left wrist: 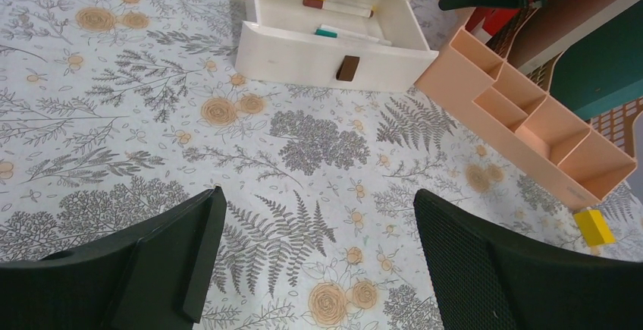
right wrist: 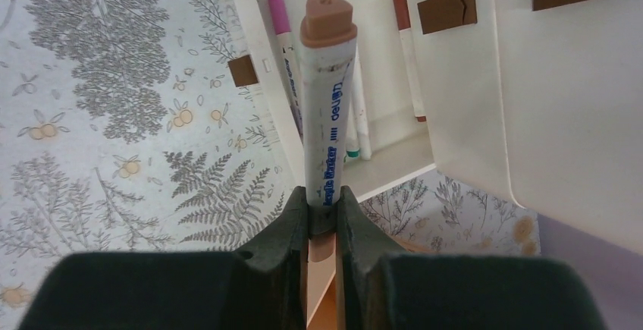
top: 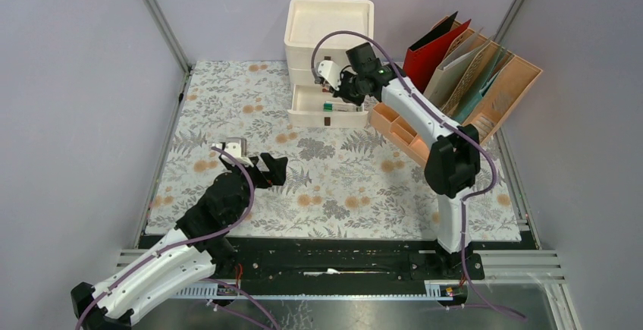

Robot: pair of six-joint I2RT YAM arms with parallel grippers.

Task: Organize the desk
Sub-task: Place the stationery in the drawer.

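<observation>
Clamping your right gripper on a brown-capped marker, blue print reading "Marker", at the far drawer, your left gripper spread wide.

Bright, even light all over, only soft faint shadows on the desk. No real glare. Wrist views bend at the edges; up close the right gripper looks soft, marker print readable.

This looks like a robot test cell in a lab: plain grey walls, metal rails around the desk, and arms bolted at its near edge.
</observation>
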